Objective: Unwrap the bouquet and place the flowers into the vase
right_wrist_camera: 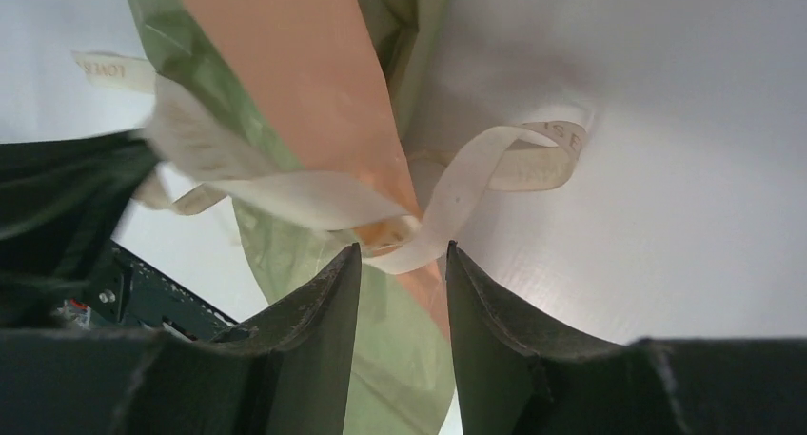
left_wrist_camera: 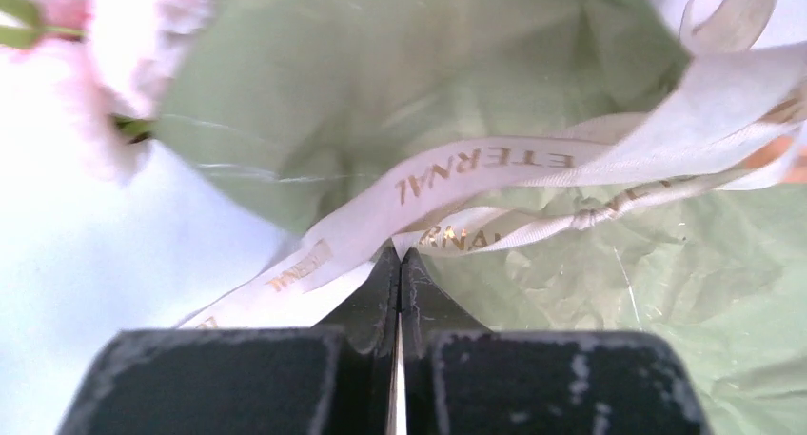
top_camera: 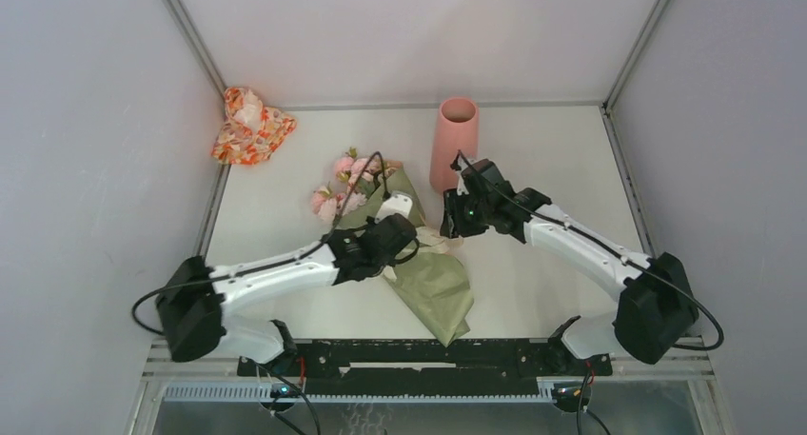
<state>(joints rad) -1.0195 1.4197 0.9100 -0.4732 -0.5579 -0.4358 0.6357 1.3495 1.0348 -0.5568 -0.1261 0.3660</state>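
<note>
left gripper (left_wrist_camera: 400,259) clenched shut against the cream ribbon (left_wrist_camera: 495,159) of the bouquet (top_camera: 433,283) on the bench (top_camera: 514,292); right gripper (right_wrist_camera: 402,254) stood released, jaws astride a ribbon loop

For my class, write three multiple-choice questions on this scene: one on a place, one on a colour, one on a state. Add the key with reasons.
1. Where is the vase? A in the left arm's grip; B upright at the far side of the table; C lying by the arm bases.
2. The ribbon on the bouquet is: A cream; B blue; C black.
3. The left gripper is: A wide open; B out of sight; C shut.
Key: B, it stands beyond the bouquet; A, cream band with gold letters; C, its fingers meet.
</note>
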